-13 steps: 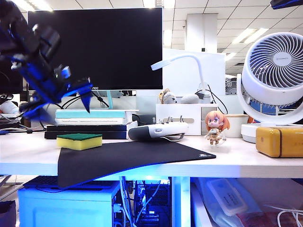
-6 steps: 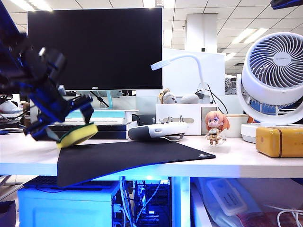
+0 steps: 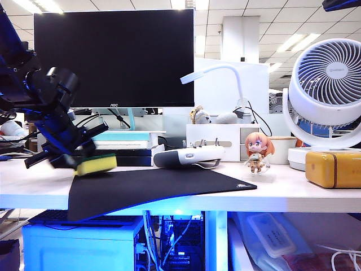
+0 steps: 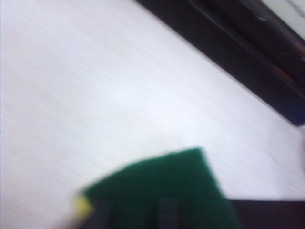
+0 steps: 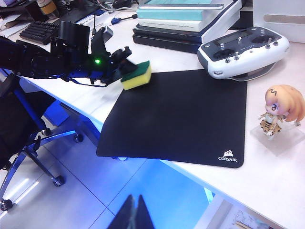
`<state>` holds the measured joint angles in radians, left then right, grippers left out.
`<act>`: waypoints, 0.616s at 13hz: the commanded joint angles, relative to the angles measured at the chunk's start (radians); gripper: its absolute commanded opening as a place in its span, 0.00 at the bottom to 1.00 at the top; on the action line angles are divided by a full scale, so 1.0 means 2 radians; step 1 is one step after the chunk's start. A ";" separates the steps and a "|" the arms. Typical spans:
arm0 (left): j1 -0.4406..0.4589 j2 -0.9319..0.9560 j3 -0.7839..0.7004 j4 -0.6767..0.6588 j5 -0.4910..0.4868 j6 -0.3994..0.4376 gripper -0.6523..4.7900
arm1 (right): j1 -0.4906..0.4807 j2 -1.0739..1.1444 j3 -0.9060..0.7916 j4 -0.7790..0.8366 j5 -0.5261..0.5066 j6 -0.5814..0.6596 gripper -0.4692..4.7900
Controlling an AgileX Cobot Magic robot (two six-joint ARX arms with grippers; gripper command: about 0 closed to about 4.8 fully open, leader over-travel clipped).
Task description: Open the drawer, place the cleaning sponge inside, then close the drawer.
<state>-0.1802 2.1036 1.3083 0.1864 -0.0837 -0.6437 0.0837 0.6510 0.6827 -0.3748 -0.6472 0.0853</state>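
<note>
The left gripper (image 3: 84, 160) has its fingers narrowed onto the cleaning sponge (image 3: 96, 165), which sits between them at the far corner of the black mouse mat (image 3: 158, 185), on or only just above the desk (image 3: 293, 189). In the right wrist view the sponge (image 5: 136, 76) shows its green layer up and yellow foam below, pinched across its short sides. Being soft, light foam, it will likely squash under the fingers and may twist or slip if held by one corner; a hold across the middle of the yellow body seems safest. The right gripper (image 5: 133, 215) hangs off the desk's front edge, fingers pressed together, holding nothing. The drawer cannot be made out.
</note>
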 commanded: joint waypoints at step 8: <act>-0.003 -0.075 0.002 0.005 0.076 0.060 0.11 | 0.001 -0.001 0.003 0.007 0.001 0.010 0.08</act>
<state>-0.1864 1.9713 1.3087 0.1936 0.0372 -0.5476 0.0837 0.6506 0.6827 -0.3748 -0.6472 0.1013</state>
